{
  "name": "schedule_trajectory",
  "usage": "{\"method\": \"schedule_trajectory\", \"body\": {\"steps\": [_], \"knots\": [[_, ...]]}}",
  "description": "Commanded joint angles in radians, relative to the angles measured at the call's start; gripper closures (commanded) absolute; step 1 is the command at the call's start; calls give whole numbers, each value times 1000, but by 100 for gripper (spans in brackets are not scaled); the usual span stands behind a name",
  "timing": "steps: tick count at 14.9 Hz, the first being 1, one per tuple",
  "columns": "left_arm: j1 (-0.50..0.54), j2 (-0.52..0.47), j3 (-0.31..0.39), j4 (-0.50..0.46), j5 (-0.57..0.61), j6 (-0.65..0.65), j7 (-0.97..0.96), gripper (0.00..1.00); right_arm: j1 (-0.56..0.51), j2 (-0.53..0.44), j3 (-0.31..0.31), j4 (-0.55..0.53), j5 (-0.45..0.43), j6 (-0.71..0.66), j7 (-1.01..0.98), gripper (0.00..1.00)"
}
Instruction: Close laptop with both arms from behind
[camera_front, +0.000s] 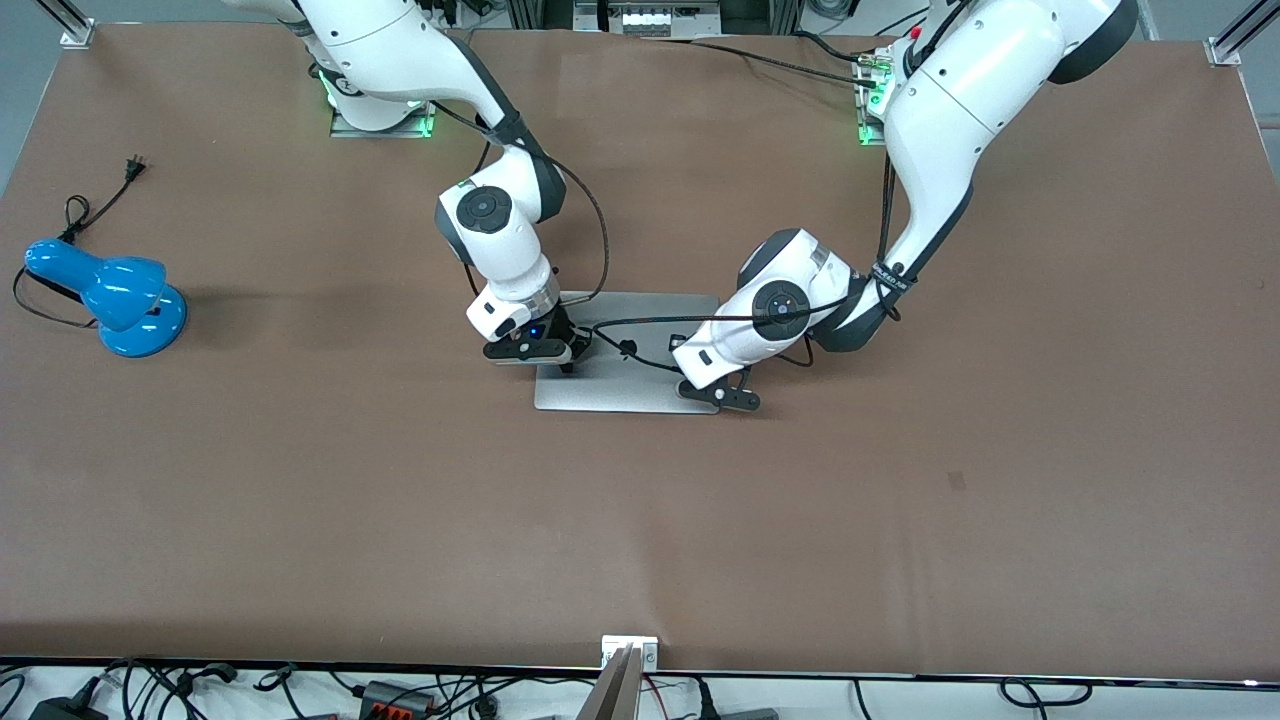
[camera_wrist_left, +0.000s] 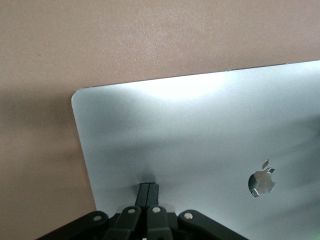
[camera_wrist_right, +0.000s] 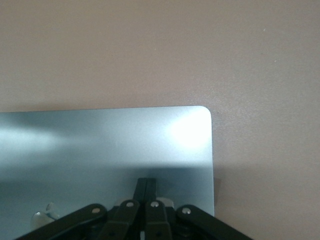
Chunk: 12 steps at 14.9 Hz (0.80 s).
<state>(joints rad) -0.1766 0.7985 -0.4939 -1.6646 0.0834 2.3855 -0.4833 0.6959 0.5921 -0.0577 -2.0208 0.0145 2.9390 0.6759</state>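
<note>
The silver-grey laptop (camera_front: 630, 388) lies on the brown table with its lid down flat. In the left wrist view the lid (camera_wrist_left: 200, 130) shows its shiny silver apple logo (camera_wrist_left: 262, 182). My left gripper (camera_wrist_left: 149, 186) is shut, with its fingertips resting on the lid near one corner. In the front view it (camera_front: 722, 392) sits over the laptop's edge toward the left arm's end. My right gripper (camera_wrist_right: 147, 181) is shut too, with its fingertips on the lid (camera_wrist_right: 110, 145) near the other corner. In the front view it (camera_front: 567, 362) is over the end toward the right arm.
A blue desk lamp (camera_front: 112, 295) lies toward the right arm's end of the table, with its black cord and plug (camera_front: 133, 168) trailing toward the robots' bases. Black cables (camera_front: 640, 322) hang from the arms over the laptop.
</note>
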Motion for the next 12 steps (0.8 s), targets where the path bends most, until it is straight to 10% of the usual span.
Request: {"method": "schedule_trajectory", "body": {"steps": [1,5,12], "knots": [[-4,-5,18,23,32,-3,-21,100,8,14,-11,14,-18,16,1,100],[18,-70,17,11,32,-54,-35,100,2,-15,-11,54,-18,-111,-6,100],[185,-338,-21,-46,32,-311,46,100,-4,-101,-11,298,-19,-711,-10,100]]}}
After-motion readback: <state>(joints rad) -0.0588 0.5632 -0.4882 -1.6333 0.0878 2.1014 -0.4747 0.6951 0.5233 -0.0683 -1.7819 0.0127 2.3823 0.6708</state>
